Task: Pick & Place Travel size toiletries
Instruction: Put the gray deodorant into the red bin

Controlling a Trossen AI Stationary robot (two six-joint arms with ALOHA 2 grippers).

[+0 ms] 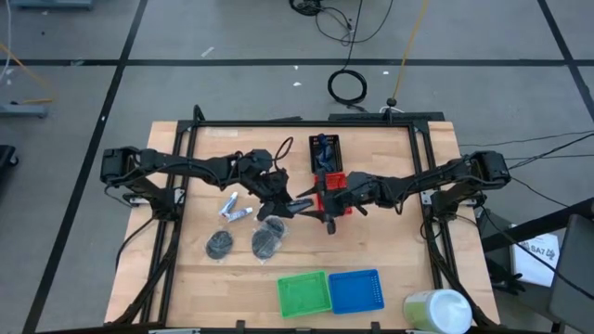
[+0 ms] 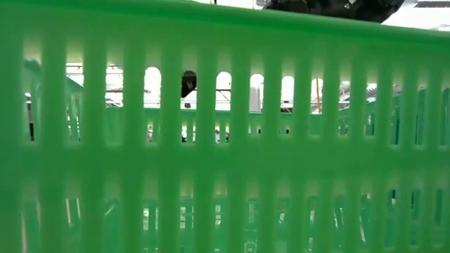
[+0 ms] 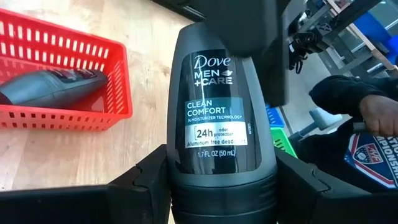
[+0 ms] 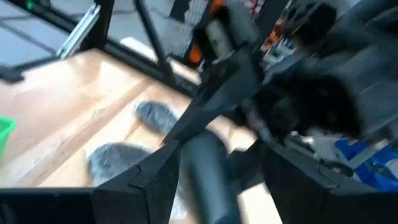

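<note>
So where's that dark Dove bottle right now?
The Dove bottle sits between the left gripper's fingers near the table's middle in the high view, beside the red basket, with the right gripper meeting it from the other side.

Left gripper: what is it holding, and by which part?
The left gripper holds a dark Dove Men+Care mini bottle, its fingers clamped on the sides of the bottle's lower end, near the red basket.
</note>
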